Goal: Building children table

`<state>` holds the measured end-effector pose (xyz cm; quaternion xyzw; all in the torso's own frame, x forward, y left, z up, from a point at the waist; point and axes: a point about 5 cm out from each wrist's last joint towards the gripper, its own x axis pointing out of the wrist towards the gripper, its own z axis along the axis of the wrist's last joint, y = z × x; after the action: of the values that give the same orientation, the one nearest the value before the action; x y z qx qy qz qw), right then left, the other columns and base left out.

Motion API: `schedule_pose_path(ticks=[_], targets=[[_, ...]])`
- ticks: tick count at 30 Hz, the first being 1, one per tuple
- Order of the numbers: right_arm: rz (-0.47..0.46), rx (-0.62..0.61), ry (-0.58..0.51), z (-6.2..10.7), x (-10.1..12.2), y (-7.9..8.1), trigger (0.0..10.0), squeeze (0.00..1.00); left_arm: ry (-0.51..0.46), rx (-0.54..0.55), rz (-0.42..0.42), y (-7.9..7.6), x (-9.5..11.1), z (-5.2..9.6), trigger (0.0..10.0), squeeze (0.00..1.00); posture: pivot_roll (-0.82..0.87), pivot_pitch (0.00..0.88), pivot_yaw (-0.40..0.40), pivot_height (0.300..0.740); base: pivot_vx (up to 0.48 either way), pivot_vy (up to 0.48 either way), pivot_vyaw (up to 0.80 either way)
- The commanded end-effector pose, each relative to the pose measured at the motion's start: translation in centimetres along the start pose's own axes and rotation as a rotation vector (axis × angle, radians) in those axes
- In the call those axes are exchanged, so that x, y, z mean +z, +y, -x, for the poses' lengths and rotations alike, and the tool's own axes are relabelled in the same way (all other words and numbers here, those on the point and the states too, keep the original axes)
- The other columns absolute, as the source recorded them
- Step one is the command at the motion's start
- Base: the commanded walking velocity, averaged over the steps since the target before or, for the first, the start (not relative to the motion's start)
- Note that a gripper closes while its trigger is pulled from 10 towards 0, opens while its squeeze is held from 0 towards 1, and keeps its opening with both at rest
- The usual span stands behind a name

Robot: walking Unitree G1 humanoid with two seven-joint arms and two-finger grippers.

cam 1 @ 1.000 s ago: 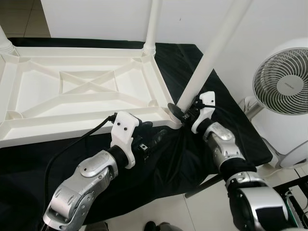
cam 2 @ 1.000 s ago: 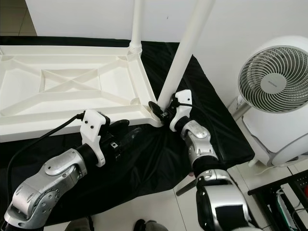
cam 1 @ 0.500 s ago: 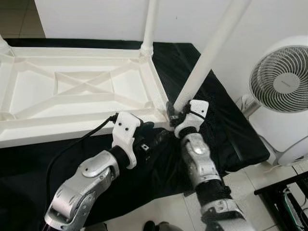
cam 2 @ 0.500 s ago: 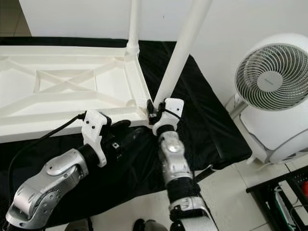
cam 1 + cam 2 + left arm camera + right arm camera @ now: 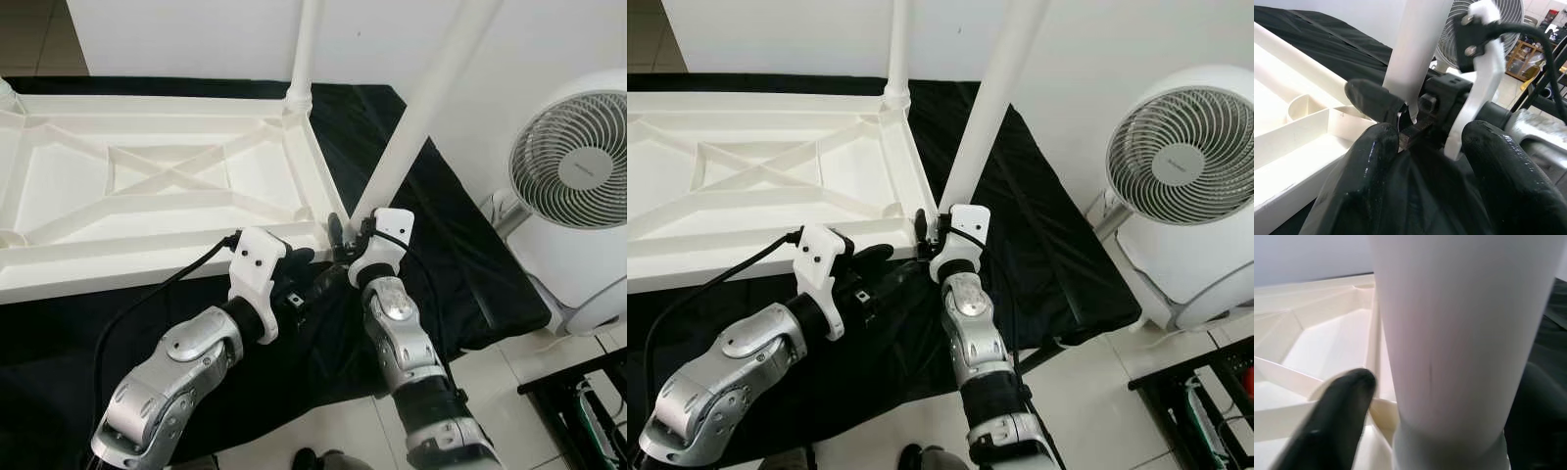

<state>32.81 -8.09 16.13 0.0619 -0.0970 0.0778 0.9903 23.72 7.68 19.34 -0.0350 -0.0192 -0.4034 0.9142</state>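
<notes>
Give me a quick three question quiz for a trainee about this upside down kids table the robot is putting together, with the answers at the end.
1. True or false: the right claw is open around the leaning table leg near its lower end.
2. Which corner of the upturned white table top does that leg meet? A far left, B near right, C near left.
3. Fill in: to the robot's right, on the floor, stands a white ____.

The left claw rests over the black cloth, just in front of the table top's near edge.

Key: 1 true; 2 B; 3 fan.
</notes>
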Motion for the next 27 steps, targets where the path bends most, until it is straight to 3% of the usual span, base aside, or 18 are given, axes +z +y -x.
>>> schedule_pose_path(ticks=[1,3,4,8,10,12,16,20,27], targets=[[-0.044,-0.025,0.017,0.5,-0.3,-0.7,10.0,1.0,0.01,-0.029,0.005,-0.4,-0.3,-0.1,10.0,0.0,0.19,0.144,-0.168,0.74,0.0,0.0,0.0],[-0.035,-0.016,0.028,0.6,-0.5,-1.2,10.0,1.0,0.01,-0.028,0.004,-0.4,-0.3,-0.1,10.0,0.0,0.19,0.141,-0.169,0.74,0.0,0.0,0.0],[-0.03,0.018,0.039,0.8,-0.7,-1.8,10.0,0.0,0.009,-0.029,0.003,-0.4,-0.3,-0.1,10.0,0.0,0.19,0.137,-0.167,0.74,0.0,0.0,0.0],[-0.037,0.105,0.056,1.0,-1.0,-2.8,10.0,0.0,0.009,-0.031,0.001,-0.3,-0.3,-0.1,10.0,0.0,0.18,0.135,-0.167,0.74,0.0,0.0,0.0],[0.006,0.237,0.075,0.3,-0.9,-4.6,10.0,0.0,0.007,-0.038,-0.002,-0.3,-0.2,-0.2,10.0,0.0,0.18,0.131,-0.161,0.74,0.0,0.0,0.0],[0.006,0.237,0.075,0.3,-0.9,-4.6,10.0,0.0,0.007,-0.038,-0.002,-0.3,-0.2,-0.2,10.0,0.0,0.18,0.131,-0.161,0.74,0.0,0.0,0.0],[0.086,0.36,0.086,-1.0,-0.2,-6.3,10.0,0.0,0.006,-0.042,-0.006,-0.2,-0.1,-0.4,10.0,0.0,0.18,0.129,-0.155,0.74,0.0,0.0,0.0],[0.11,0.421,0.101,-2.0,0.3,-6.6,10.0,0.0,0.006,-0.041,-0.01,-0.1,0.0,-0.4,10.0,0.0,0.19,0.13,-0.154,0.74,0.0,0.0,0.0],[0.112,0.58,0.146,-3.2,0.3,-5.2,10.0,0.0,0.003,-0.034,-0.012,0.0,0.1,-0.3,10.0,0.0,0.2,0.134,-0.153,0.74,0.0,0.0,0.0]])
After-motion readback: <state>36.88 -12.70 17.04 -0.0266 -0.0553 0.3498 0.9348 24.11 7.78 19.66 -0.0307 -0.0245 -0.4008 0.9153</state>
